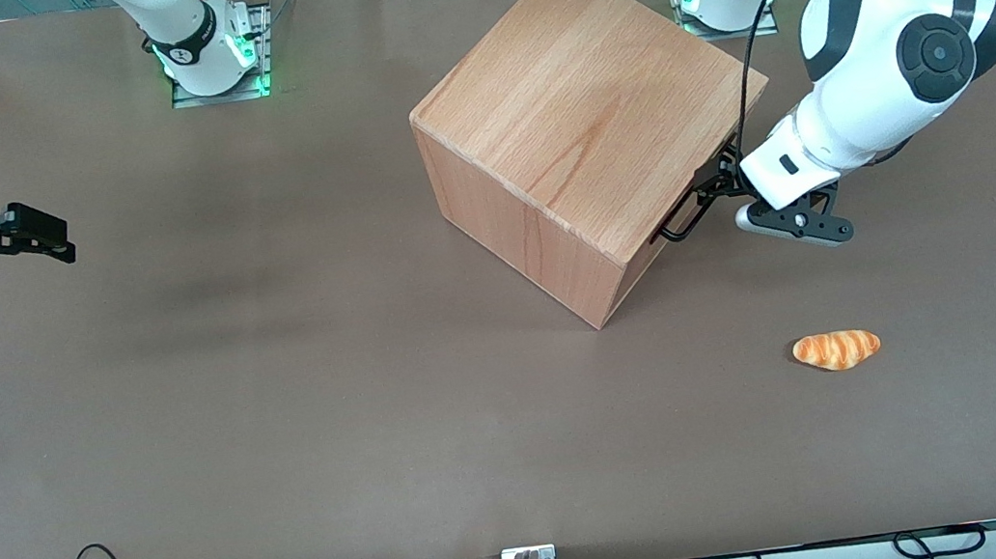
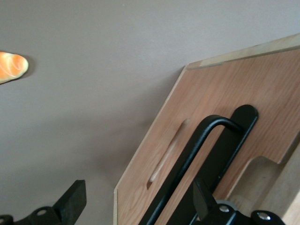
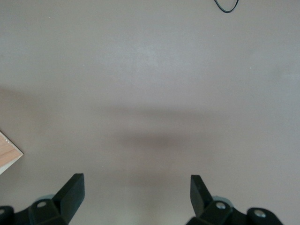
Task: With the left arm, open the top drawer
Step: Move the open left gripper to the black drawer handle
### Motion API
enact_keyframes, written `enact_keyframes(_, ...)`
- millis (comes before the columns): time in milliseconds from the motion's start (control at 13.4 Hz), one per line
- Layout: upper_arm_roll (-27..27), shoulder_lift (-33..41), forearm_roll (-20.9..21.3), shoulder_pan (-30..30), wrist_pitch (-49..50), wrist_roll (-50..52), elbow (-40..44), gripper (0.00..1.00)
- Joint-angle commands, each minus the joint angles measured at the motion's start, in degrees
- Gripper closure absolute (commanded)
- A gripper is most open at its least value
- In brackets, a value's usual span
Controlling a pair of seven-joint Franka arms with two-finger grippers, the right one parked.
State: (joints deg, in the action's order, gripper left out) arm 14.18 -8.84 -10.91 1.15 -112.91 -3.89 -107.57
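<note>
The big wooden cube cabinet (image 1: 578, 122) stands mid-table, turned at an angle. The top drawer's front is hidden in the front view; only its thin black wire handle (image 1: 683, 224) sticks out under the cabinet's top edge. The white left arm (image 1: 888, 69) reaches down to it, and its black gripper (image 1: 720, 180) is right at the handle. In the left wrist view the beech drawer front (image 2: 234, 117) and the handle (image 2: 199, 150) take up the right and lower part of the frame. The gripper (image 2: 139, 199) is open. The handle lies between its fingers (image 2: 75, 199), close to one of them.
An orange toy bread roll (image 1: 836, 349) lies on the brown table (image 1: 281, 398), nearer to the front camera than the gripper; it also shows in the left wrist view (image 2: 11, 67). Cables run along the table's near edge.
</note>
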Motion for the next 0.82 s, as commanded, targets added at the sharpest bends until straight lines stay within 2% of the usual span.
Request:
enact_keyframes(0,0.15,0.05,-2.01,-0.10,-0.82,-4.70,-1.77,0.00)
enact_keyframes(745,-1.17,-0.48,-2.01,-0.89,-3.02,-19.65,-2.21,0.00)
